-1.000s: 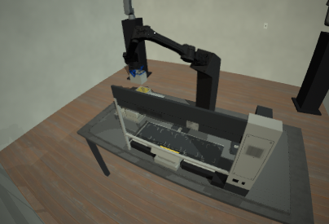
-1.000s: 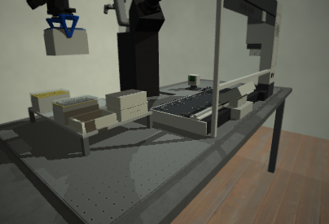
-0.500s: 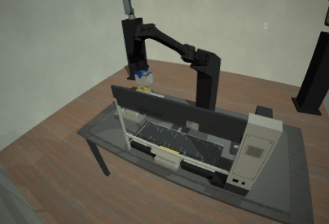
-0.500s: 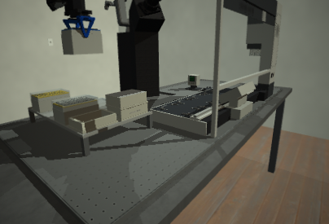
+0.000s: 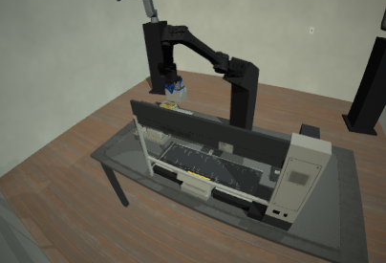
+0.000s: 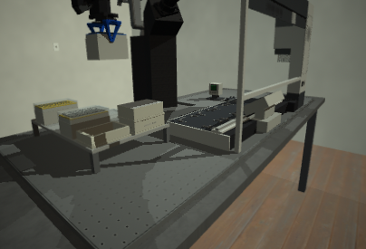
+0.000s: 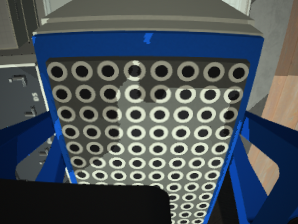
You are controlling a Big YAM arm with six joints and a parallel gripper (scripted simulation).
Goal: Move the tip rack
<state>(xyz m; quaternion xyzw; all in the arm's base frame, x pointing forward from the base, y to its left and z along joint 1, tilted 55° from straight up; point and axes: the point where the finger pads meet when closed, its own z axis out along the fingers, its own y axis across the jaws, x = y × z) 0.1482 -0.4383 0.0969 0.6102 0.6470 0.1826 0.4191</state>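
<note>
We see the gripper (image 6: pixel 105 28) pinching a tip rack (image 6: pixel 107 46) from above with its blue fingers, one on each side. The rack hangs in the air, high above the shelf (image 6: pixel 45 125), toward the end nearer the tall black column (image 6: pixel 154 64). From the wrist view its top is uncovered, rows of round tip openings facing us. On the shelf below stand two open racks (image 6: pixel 83 116), a tray (image 6: pixel 101 134) and stacked pale boxes (image 6: pixel 140 115).
</note>
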